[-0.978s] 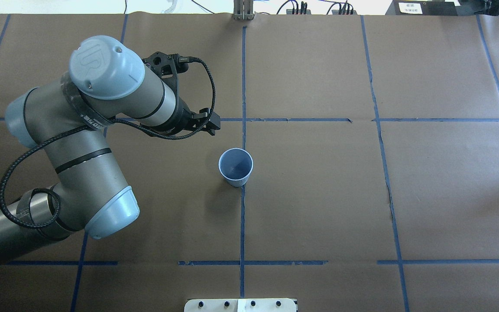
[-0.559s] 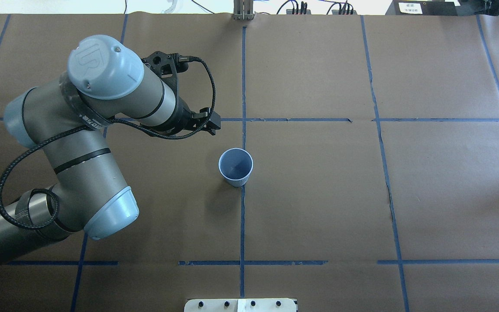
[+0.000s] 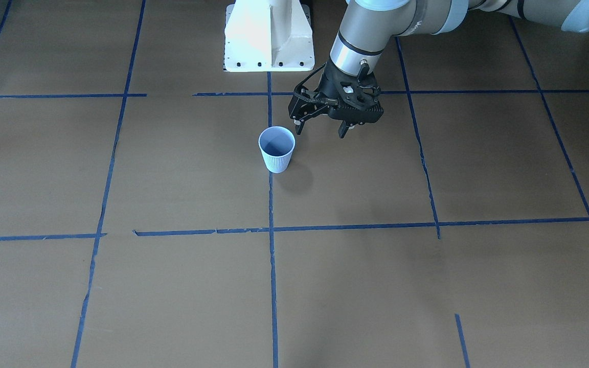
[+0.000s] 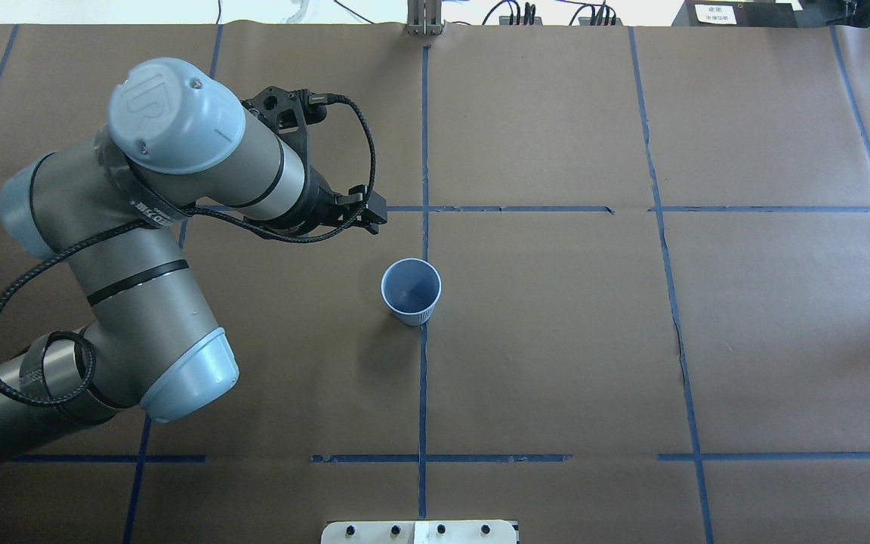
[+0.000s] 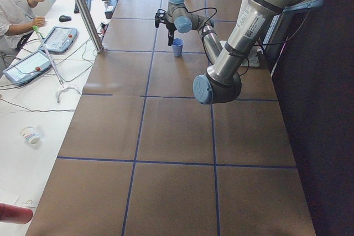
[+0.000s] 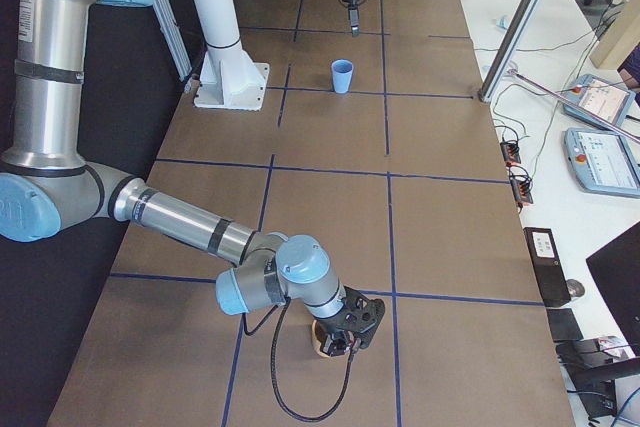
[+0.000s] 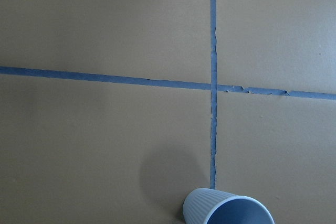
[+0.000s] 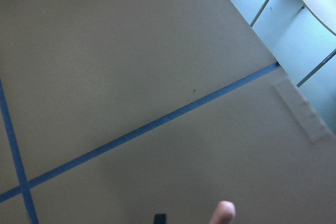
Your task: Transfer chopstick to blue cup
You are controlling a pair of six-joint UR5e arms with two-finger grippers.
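Note:
The blue cup (image 3: 276, 148) (image 4: 411, 291) stands upright on the brown paper with nothing inside. My left gripper (image 3: 321, 131) (image 4: 371, 219) hangs open just beside and behind it, nothing between its fingers. The left wrist view catches the cup's rim (image 7: 231, 211) at its bottom edge. My right gripper (image 6: 345, 335) is far off at the table's right end, over a tan cup (image 6: 320, 341); whether it is open or shut I cannot tell. A pinkish rounded tip (image 8: 225, 212), apparently the chopstick, pokes up at the bottom of the right wrist view.
Blue tape lines (image 4: 423, 378) divide the paper into squares. The white robot base (image 3: 269, 36) stands behind the cup. A person sits at the side desk (image 5: 33, 53) with tablets and cables. The table's corner and floor (image 8: 294, 30) lie close beyond my right gripper.
The left arm's elbow and shoulder joints have drifted slightly to the left; its gripper has stayed almost in place. The cup has not moved.

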